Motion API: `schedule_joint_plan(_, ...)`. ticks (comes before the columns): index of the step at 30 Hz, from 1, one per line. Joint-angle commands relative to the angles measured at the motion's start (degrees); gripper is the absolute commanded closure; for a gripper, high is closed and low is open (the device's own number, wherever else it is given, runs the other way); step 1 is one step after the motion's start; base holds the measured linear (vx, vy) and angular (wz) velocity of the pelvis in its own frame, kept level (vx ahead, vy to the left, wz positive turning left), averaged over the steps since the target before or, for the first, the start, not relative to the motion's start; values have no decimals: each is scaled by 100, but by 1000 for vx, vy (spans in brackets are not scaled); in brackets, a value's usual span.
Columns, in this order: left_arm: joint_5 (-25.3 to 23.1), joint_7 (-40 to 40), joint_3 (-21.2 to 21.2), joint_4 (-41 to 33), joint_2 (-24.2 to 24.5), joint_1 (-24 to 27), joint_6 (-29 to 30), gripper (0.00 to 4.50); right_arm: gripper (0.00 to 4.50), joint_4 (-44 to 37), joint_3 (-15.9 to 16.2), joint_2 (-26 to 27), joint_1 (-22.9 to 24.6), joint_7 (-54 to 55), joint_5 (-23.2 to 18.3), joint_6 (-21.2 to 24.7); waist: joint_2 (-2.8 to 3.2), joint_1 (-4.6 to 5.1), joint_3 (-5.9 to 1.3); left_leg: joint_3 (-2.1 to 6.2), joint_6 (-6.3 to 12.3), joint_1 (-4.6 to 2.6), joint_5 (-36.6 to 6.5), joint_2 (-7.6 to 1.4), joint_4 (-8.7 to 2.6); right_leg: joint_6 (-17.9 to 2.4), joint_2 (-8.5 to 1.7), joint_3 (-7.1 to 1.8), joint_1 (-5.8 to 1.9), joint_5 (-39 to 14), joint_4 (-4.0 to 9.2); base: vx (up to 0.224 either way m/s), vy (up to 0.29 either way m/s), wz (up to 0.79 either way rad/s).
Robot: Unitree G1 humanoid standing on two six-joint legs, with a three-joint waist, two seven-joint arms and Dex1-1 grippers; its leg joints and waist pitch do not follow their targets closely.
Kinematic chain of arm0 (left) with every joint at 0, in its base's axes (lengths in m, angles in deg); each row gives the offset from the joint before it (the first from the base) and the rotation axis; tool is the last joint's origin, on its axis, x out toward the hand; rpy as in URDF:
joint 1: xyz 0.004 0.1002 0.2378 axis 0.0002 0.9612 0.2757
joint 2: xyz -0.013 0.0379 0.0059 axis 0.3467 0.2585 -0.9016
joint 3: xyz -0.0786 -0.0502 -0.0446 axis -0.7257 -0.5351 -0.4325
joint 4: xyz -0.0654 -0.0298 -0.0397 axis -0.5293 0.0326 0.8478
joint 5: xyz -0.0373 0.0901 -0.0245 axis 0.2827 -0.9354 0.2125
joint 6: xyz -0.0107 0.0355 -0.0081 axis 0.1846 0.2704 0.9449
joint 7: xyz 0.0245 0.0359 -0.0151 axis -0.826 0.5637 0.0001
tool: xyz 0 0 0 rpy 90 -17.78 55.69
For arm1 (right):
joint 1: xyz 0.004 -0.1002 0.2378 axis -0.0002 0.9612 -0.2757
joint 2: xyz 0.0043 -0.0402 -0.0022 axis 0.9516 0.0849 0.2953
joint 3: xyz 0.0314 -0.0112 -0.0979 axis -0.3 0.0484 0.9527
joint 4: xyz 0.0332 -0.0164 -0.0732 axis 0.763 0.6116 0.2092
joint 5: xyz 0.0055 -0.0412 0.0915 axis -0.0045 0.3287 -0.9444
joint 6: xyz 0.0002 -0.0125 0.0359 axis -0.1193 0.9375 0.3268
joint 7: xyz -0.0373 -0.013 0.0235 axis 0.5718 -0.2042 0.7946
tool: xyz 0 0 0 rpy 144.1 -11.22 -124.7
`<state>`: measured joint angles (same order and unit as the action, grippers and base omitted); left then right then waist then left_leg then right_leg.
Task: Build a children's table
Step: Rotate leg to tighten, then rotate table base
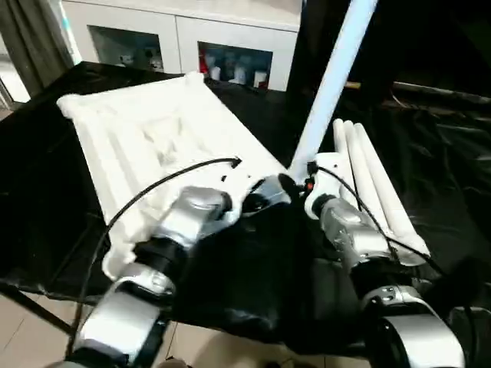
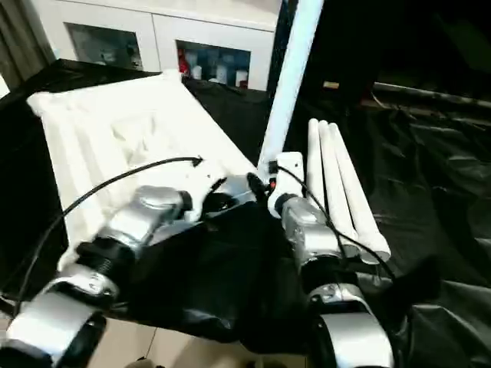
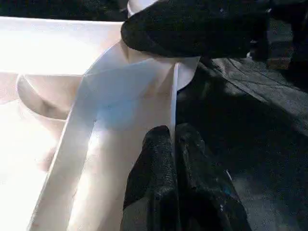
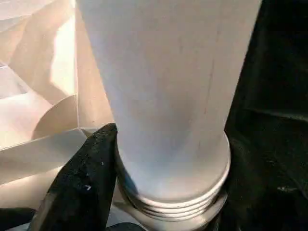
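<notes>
The white table top [image 1: 153, 138] lies upside down on black cloth, ribbed underside up. One white tube leg [image 1: 330, 84] stands upright at the top's near right corner, its collared end [image 4: 178, 192] at the round socket. My right gripper [image 1: 303, 184] is shut on the base of this leg, with one black finger [image 4: 89, 178] against its side. My left gripper [image 3: 173, 134] is shut on the thin rim of the table top [image 3: 115, 91] just beside that corner. Three more legs [image 1: 376, 184] lie side by side on the cloth to the right.
The black cloth [image 1: 437, 130] covers the whole work table, and its front edge drops to a tiled floor [image 1: 31, 330] at the lower left. A white cabinet with glass doors [image 1: 230, 46] stands behind. A curtain [image 1: 31, 38] hangs at the far left.
</notes>
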<state>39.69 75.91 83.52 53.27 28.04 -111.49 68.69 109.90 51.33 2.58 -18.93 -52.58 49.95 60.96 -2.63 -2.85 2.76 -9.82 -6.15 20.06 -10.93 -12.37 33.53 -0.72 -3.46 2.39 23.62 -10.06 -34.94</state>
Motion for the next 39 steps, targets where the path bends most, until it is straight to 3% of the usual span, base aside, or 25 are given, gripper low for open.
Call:
schedule_joint_plan(1, 101, -151, 25, 149, -290, -28, -283, 450, 106, 221, 184, 318, -10, -220, -69, 76, 15, 12, -326, -32, 132, 14, -1247, -20, -400, -919, -338, -203, -268, -1688, 498, 0, 0, 0)
schedule_joint_plan(6, 7, -156, 70, 282, -238, -88, -696, 450, 86, 113, 252, 155, -14, -32, 169, -179, -4, 13, -315, -35, 149, 7, -1349, -17, -407, -872, -339, -204, -259, -1880, 521, 0, 0, 0)
schedule_joint_plan(7, -25, -272, 40, 412, -234, -161, -936, 450, 86, -10, 266, 77, 31, 29, 220, -250, -36, -1, -315, -35, 161, 6, -1323, -21, -408, -852, -348, -206, -256, -1905, 527, 0, 0, 0)
schedule_joint_plan(9, -67, -584, -57, 675, -265, -318, -1405, 450, 86, -212, 226, -11, 117, 73, 217, -318, -17, -24, -323, -43, 160, -19, -1317, -23, -403, -832, -336, -213, -240, -1830, 529, 0, 0, 0)
schedule_joint_plan(12, -46, -1191, -323, 1038, -388, -593, -1816, 450, 86, -439, 70, -81, 221, 217, 160, -347, -28, -34, -346, -18, 196, 44, -1147, -9, -403, -783, -345, -209, -303, -1609, 488, 0, 0, 0)
schedule_joint_plan(13, 14, -1279, -423, 1125, -439, -690, -1893, 405, 76, -514, 20, -105, 257, 266, 147, -355, -30, -38, -361, -24, 228, 48, -990, -11, -383, -835, -346, -211, -300, -1346, 469, 0, 0, 0)
schedule_joint_plan(14, 134, -1283, -551, 1175, -499, -775, -1887, 405, 76, -597, -12, -126, 295, 280, 135, -372, -64, -21, -367, -34, 298, 79, -817, 3, -364, -912, -346, -212, -328, -1062, 440, 0, 0, 0)
schedule_joint_plan(15, 176, -1282, -592, 1191, -517, -801, -1897, 392, 76, -626, -19, -129, 306, 281, 132, -368, -50, -41, -378, -28, 321, 73, -721, -6, -356, -978, -364, -214, -337, -916, 416, 0, 0, 0)
schedule_joint_plan(17, 348, -1357, -774, 1278, -594, -939, -2047, 372, 76, -868, -35, -120, 393, 264, 105, -326, -52, -48, -429, -30, 504, 92, -172, -14, -311, -1283, -337, -208, -355, 138, 277, 0, 0, 0)
schedule_joint_plan(19, 347, -1583, -841, 1366, -544, -1005, -2277, 363, 76, -1110, 26, -98, 475, 233, 106, -287, -58, -44, -427, -41, 691, 110, -36, 10, -288, -1396, -322, -206, -367, 681, 241, 0, 0, 0)
schedule_joint_plan(21, 327, -1825, -940, 1325, -338, -974, -2333, 351, 76, -1423, 118, -100, 582, 169, 114, -240, -52, -30, -418, -55, 888, 95, -37, 14, -268, -1495, -326, -211, -367, 860, 238, 0, 0, 0)
schedule_joint_plan(23, 283, -1909, -994, 1268, -213, -927, -2302, 337, 76, -1573, 137, -109, 636, 147, 102, -192, -54, -22, -402, -54, 917, 91, -162, 10, -281, -1464, -323, -207, -373, 643, 258, 0, 0, 0)
schedule_joint_plan(25, 90, -2045, -1013, 942, 139, -719, -2148, 321, 76, -1815, 173, -143, 743, 49, 63, -61, -70, -17, -385, -52, 842, 67, -373, -22, -303, -1442, -334, -202, -359, 196, 290, 0, 0, 0)
schedule_joint_plan(28, -123, -2112, -1129, 216, 747, -297, -1711, 294, 76, -2053, 322, -277, 916, -134, 158, 94, -63, 0, -368, -49, 590, 36, -639, -58, -328, -1326, -332, -201, -316, -373, 318, 0, 0, 0)
schedule_joint_plan(29, -197, -2082, -1210, -180, 998, -73, -1499, 276, 76, -2122, 351, -321, 984, -149, 195, 134, -115, 21, -345, -67, 509, 60, -680, -56, -337, -1254, -314, -200, -300, -539, 338, 0, 0, 0)
schedule_joint_plan(30, -289, -2151, -1331, -569, 1231, 146, -1312, 276, 76, -2189, 352, -348, 1046, -130, 212, 169, -95, 18, -350, -50, 378, 48, -711, -97, -353, -1205, -341, -203, -297, -630, 306, 0, 0, 0)
schedule_joint_plan(32, -390, -2298, -1516, -986, 1463, 391, -1129, 267, 76, -2244, 318, -363, 1108, -40, 237, 160, -37, 36, -341, -64, 253, 11, -742, -83, -352, -1148, -312, -206, -244, -671, 320, 0, 0, 0)
schedule_joint_plan(33, -411, -2341, -1565, -1074, 1508, 444, -1097, 253, 76, -2251, 304, -363, 1119, -7, 245, 144, -100, 50, -339, -69, 214, 26, -739, -89, -352, -1134, -307, -206, -254, -637, 308, 0, 0, 0)
schedule_joint_plan(34, -550, -2819, -1863, -1544, 1734, 751, -969, 253, 76, -2304, 228, -354, 1192, 188, 271, 183, -82, 24, -333, -78, 185, 1, -730, -77, -352, -1121, -299, -210, -228, -614, 315, 0, 0, 0)
schedule_joint_plan(35, -556, -2836, -1873, -1565, 1744, 764, -963, 236, 76, -2307, 225, -354, 1195, 195, 272, 186, -86, 29, -331, -63, 152, 32, -663, -95, -361, -1124, -308, -213, -256, -450, 271, 0, 0, 0)
schedule_joint_plan(39, -923, -3333, -2263, -2405, 1971, 1424, -351, 203, 76, -2364, 199, -332, 1280, 338, 289, 356, -118, 12, -332, -80, 132, 21, -552, -68, -346, -1045, -274, -213, -243, -222, 251, 0, 0, 0)
